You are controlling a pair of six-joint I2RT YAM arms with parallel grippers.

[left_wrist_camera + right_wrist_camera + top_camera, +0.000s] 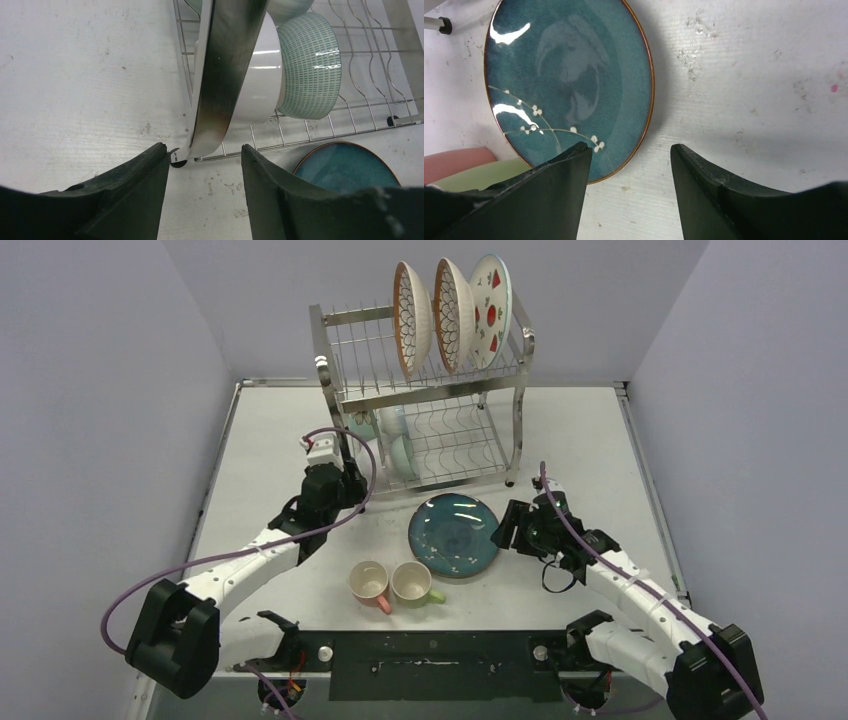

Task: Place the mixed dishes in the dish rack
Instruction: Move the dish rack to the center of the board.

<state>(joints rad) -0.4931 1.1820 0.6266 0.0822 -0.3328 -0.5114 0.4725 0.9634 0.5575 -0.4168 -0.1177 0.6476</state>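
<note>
Left of right gripper [629,150], rim at its fingertip: flat round teal glazed plate [569,75]; jaws part-open, empty. Left gripper [205,150], likewise, farther off at steel rack [225,65].

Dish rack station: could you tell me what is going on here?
The dish rack holds three plates on top, bowls below. A teal plate, pink mug and green mug sit on the table. The left gripper is by the rack's leg, the right gripper beside the teal plate; both jaws open, empty.

Lab test cell: plain grey walls [100,390] enclose a scuffed white table [270,440].
</note>
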